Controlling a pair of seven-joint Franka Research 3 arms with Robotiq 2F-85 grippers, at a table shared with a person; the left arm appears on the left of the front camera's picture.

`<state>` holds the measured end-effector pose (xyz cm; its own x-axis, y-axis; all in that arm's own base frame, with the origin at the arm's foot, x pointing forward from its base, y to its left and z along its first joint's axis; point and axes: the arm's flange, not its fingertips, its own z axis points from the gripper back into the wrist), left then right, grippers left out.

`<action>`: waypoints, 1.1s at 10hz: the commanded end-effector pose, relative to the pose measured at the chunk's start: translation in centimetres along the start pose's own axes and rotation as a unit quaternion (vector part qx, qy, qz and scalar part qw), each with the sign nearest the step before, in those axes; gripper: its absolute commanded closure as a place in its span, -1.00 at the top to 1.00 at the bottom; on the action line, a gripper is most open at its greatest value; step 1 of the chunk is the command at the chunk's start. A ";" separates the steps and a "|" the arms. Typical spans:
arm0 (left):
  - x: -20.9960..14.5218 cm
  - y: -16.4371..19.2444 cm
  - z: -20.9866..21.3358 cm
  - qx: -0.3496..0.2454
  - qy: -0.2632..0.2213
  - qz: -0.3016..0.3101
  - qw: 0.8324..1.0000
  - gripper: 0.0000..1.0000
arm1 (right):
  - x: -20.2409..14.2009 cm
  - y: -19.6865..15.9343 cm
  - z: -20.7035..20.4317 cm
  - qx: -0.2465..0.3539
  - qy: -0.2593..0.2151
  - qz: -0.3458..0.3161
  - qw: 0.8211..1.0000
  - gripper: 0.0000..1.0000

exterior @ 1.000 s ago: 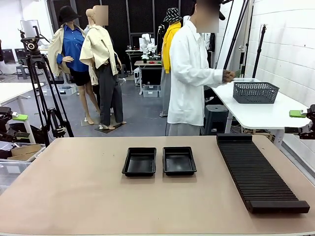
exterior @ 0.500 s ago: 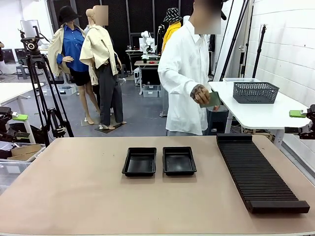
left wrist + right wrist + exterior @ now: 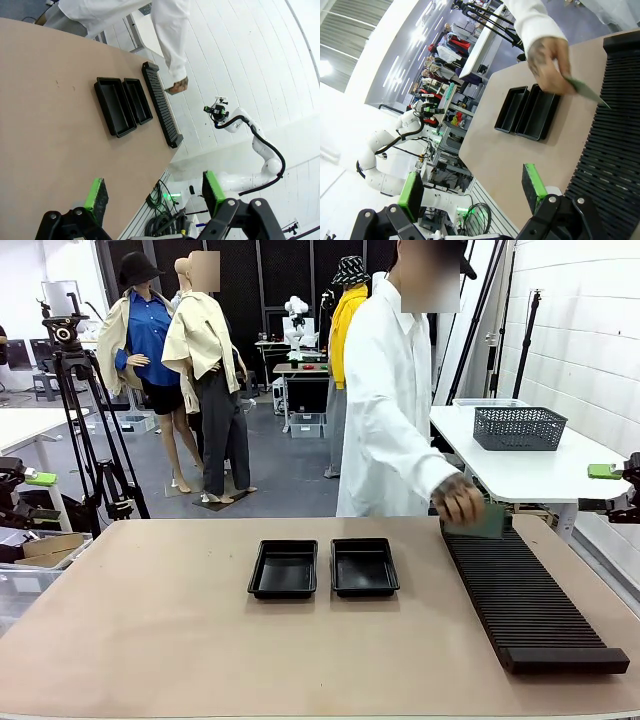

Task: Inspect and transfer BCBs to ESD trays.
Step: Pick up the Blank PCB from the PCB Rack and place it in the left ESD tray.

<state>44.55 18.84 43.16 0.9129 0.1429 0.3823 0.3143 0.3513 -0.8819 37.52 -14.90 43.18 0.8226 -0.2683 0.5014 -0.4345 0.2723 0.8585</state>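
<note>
Two empty black ESD trays (image 3: 283, 569) (image 3: 364, 566) sit side by side mid-table. A person in a white coat leans over the far right corner, and one hand (image 3: 459, 501) holds a green BCB (image 3: 491, 523) at the far end of the long black ribbed rack (image 3: 525, 595). My left gripper (image 3: 30, 480) hangs at the left edge, off the table, and my right gripper (image 3: 612, 475) at the right edge. Each wrist view has its own gripper open and holding nothing: left gripper (image 3: 155, 192), right gripper (image 3: 470, 186). The right wrist view has the BCB (image 3: 587, 90) over the rack (image 3: 615, 145), beside the trays (image 3: 527, 112).
A grey mesh basket (image 3: 518, 427) stands on a white side table behind the person. A camera tripod (image 3: 85, 410) stands off the left side. Bare tabletop (image 3: 150, 630) stretches in front of and left of the trays.
The person turned away from the side table with a green board in hand and brought it down to the rack's far end. Neither gripper has moved.
</note>
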 end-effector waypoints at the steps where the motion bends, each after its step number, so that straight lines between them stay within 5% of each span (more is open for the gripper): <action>1: -0.1 -0.3 0.1 0.002 -0.004 0.003 1.000 1.00 | -0.2 0.0 -0.1 0.005 -0.002 -0.001 1.000 1.00; 11: -0.1 -0.3 0.1 0.002 -0.004 0.003 1.000 1.00 | -0.2 0.0 -0.1 0.005 -0.002 -0.001 1.000 1.00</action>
<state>44.55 18.84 43.16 0.9129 0.1429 0.3823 0.3143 0.3513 -0.8819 37.52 -14.90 43.18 0.8226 -0.2682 0.5014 -0.4345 0.2723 0.8585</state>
